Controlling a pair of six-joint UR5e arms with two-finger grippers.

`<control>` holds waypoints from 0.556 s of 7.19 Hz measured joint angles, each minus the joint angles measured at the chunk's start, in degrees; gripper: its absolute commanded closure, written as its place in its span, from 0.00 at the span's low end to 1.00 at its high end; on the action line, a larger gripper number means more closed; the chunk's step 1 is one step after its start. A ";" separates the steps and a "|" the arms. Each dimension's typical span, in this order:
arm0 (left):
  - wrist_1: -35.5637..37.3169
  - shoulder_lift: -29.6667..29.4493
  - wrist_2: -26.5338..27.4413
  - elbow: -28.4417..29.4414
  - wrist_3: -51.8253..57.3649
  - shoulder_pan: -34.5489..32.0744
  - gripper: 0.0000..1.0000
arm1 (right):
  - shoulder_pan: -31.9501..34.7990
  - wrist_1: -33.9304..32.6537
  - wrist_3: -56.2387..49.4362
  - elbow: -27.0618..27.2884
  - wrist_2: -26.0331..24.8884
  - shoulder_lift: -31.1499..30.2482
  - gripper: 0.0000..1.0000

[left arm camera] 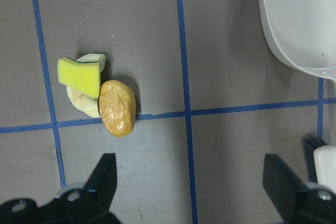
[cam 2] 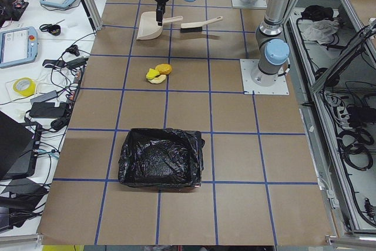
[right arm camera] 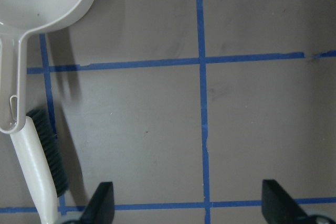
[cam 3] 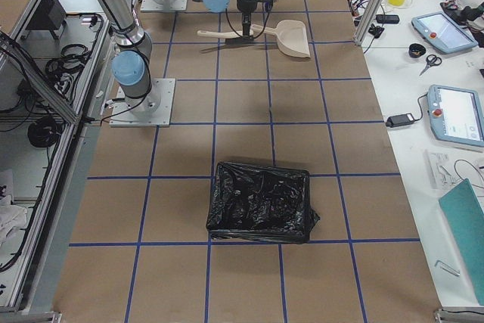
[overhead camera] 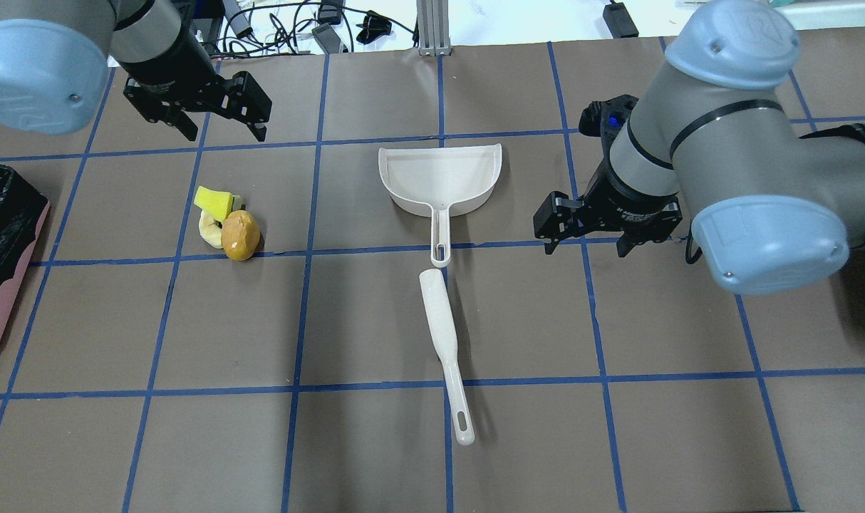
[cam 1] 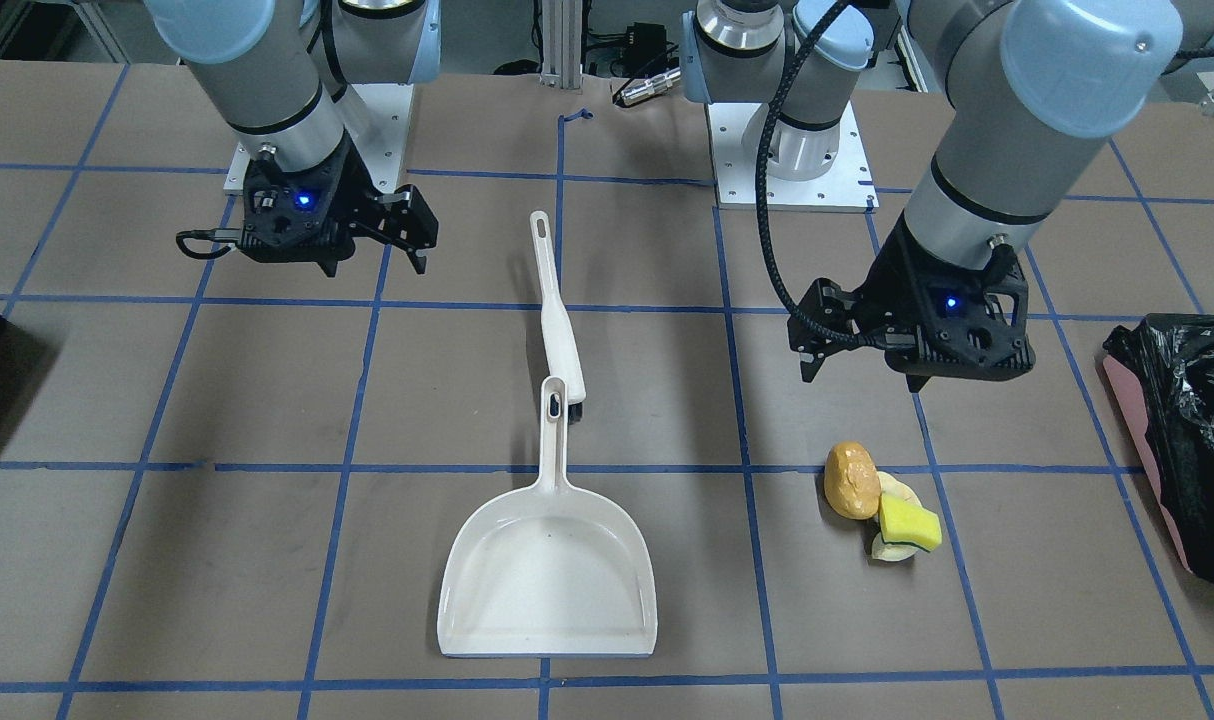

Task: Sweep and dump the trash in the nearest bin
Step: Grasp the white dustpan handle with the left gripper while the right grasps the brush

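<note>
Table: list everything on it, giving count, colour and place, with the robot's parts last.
table: 1, brown with a blue tape grid, spans the workspace
dustpan: 1, white, table centre, empty, handle toward the robot
brush: 1, white with dark bristles, in line behind the dustpan's handle, nearer the robot
potato: 1, orange-brown, on the robot's left of the dustpan
sponge: 1, yellow, lying on the cream piece, beside the potato
cream piece: 1, pale cream, under the sponge, against the potato
left bin: 1, black bag, pink side, table's left end
right bin: 1, black bag, table's right end
left gripper: 1, black, open, empty, beyond the trash
right gripper: 1, black, open, empty, right of the dustpan's handle
</note>
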 measured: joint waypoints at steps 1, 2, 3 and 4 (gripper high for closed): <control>0.58 -2.51 0.09 2.18 -2.45 -1.76 0.00 | 2.87 0.15 1.51 0.62 0.39 0.37 0.00; 2.00 -4.88 0.12 3.55 -5.92 -4.44 0.00 | 5.87 0.17 3.94 1.10 0.36 1.06 0.00; 4.41 -7.24 -0.02 4.11 -9.00 -7.18 0.00 | 8.62 0.03 6.05 1.35 0.30 2.11 0.00; 7.38 -9.68 -0.15 4.31 -11.90 -10.05 0.00 | 10.89 -0.35 7.71 1.63 0.28 3.65 0.00</control>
